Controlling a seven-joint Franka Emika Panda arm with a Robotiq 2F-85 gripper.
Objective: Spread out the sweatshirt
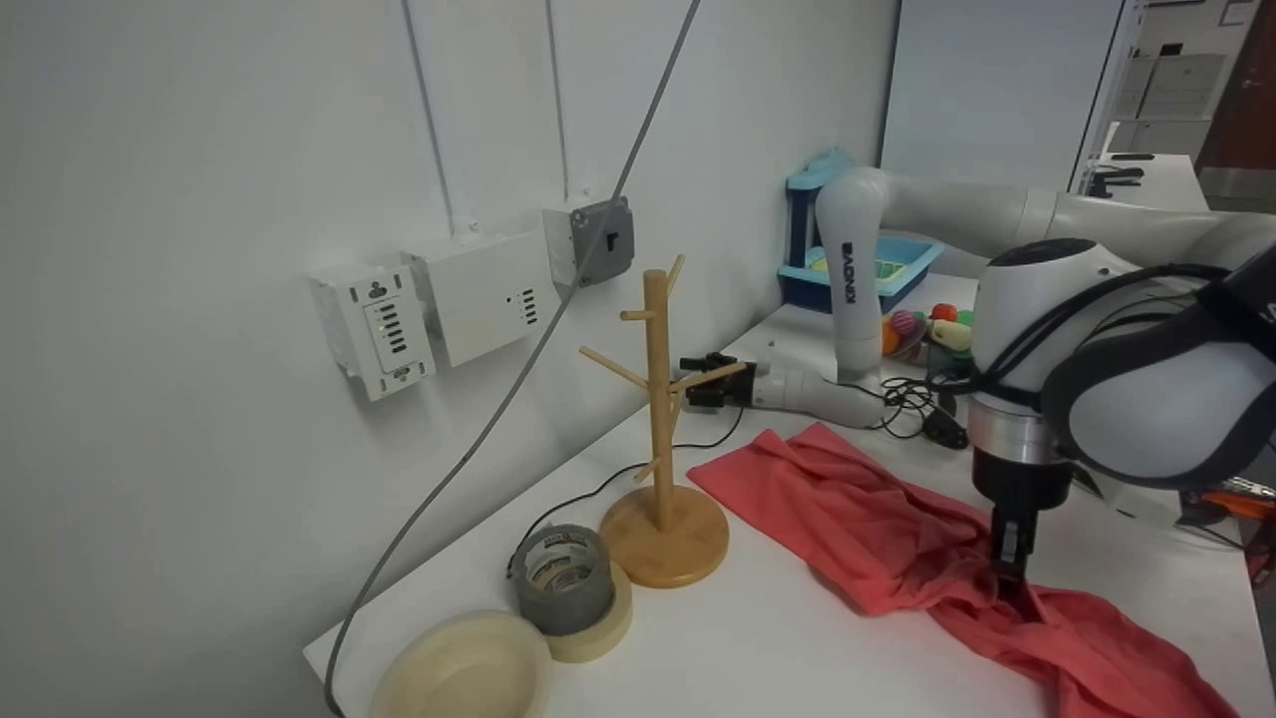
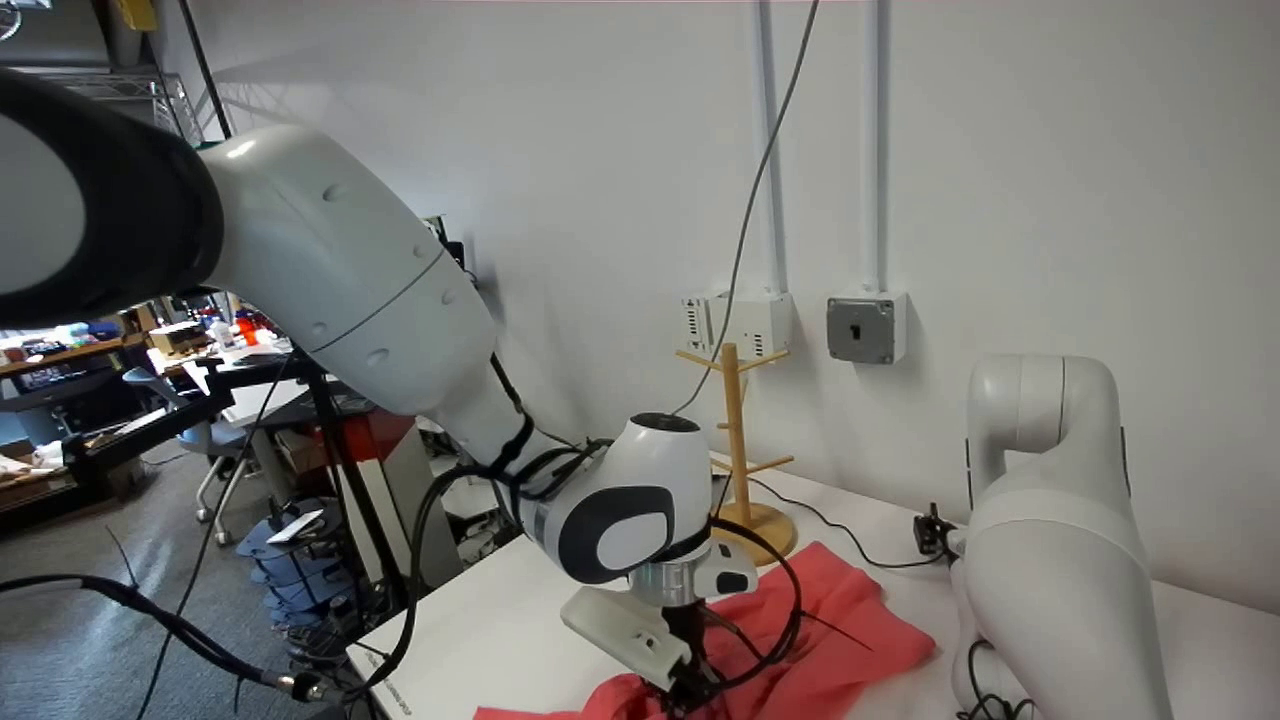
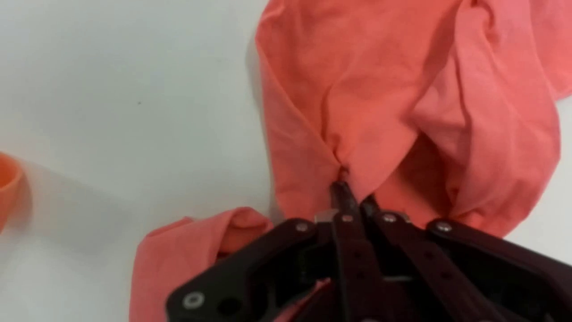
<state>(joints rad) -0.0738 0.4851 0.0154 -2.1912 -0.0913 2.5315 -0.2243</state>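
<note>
The coral-red sweatshirt [image 1: 857, 529] lies wrinkled and bunched in a long strip across the white table. It also shows in an exterior view [image 2: 840, 620], partly behind my wrist. In the wrist view the sweatshirt [image 3: 375, 80] has folds running to my fingertips, with another part at lower left. My gripper [image 3: 355, 197] is nearly closed, with a fold of the fabric pinched between its fingers. In an exterior view the gripper [image 1: 1009, 588] points down into the cloth, low over the table. In an exterior view the gripper [image 2: 685, 690] is partly hidden by cables.
A wooden mug tree [image 1: 663, 538] stands beside the sweatshirt's far end. Tape rolls [image 1: 563, 588] and a pale bowl [image 1: 464, 668] sit near the table edge. A second, Kinova arm [image 1: 852, 269] rests by the wall. An orange object [image 3: 6, 183] is at the wrist view's left edge.
</note>
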